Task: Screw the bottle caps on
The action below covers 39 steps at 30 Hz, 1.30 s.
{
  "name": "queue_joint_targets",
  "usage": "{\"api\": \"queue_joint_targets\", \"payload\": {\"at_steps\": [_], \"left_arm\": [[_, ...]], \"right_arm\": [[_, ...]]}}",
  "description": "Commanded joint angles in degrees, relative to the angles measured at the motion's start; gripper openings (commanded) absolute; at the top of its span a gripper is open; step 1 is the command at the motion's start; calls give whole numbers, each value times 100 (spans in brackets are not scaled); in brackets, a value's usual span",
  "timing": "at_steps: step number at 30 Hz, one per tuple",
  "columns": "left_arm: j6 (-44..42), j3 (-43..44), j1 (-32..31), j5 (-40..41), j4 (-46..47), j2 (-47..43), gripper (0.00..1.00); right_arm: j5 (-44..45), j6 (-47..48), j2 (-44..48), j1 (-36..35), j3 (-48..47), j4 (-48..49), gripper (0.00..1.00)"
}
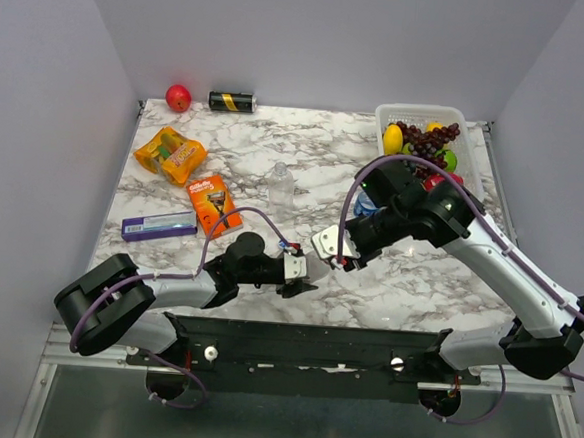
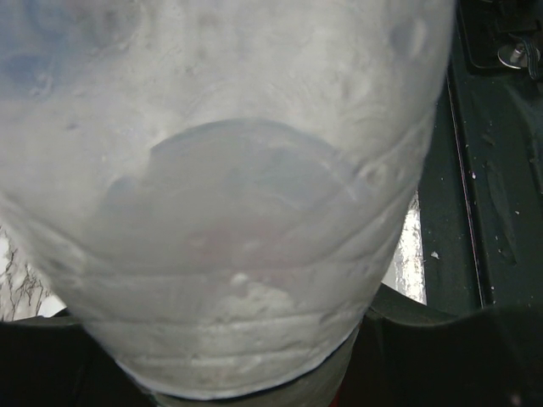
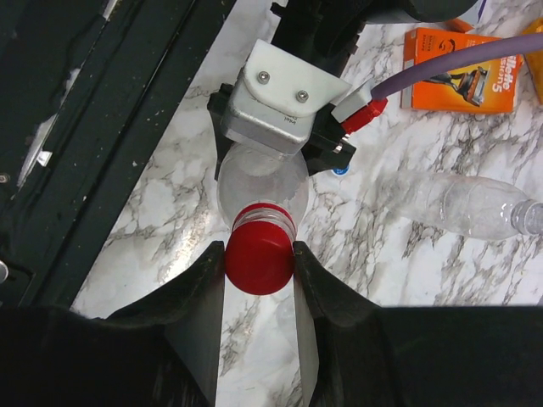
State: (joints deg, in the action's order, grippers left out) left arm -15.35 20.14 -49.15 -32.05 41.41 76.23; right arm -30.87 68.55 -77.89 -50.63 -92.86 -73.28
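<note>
Since the left fingers [image 1: 310, 283] are clamped round the body of the clear bottle [image 3: 259, 182], it is held roughly upright over the tabletop [image 3: 170, 212], mid-frame in the right wrist view, neck toward the right arm. Right fingers [image 3: 204, 292] are pinched narrow on the red cap [image 3: 259, 259], lower centre, cap seated on the neck. Can't tell if the threads have caught. Bottle looks empty: light, thin-walled, likely to crush or spin under torque. Hold the stiffer body end firmly. Cap is small and hard: pinch across the rim and keep it square, else it cross-threads.

The cap [image 3: 259, 259] sits on the bottle [image 3: 259, 182] neck.
</note>
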Motion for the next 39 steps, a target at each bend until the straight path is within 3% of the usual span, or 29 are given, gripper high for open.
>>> {"api": "queue_joint_targets", "payload": {"at_steps": [1, 16, 28, 39], "left_arm": [[-126, 148, -34, -161, 192, 33, 0], [-108, 16, -25, 41, 684, -46, 0], [-609, 60, -34, -126, 491, -90, 0], [-293, 95, -25, 120, 482, -64, 0]], "right_arm": [[213, -9, -7, -87, 180, 217, 36], [99, 106, -157, -96, 22, -371, 36], [161, -44, -350, -96, -267, -415, 36], [-138, 62, -447, -96, -400, -855, 37]]}}
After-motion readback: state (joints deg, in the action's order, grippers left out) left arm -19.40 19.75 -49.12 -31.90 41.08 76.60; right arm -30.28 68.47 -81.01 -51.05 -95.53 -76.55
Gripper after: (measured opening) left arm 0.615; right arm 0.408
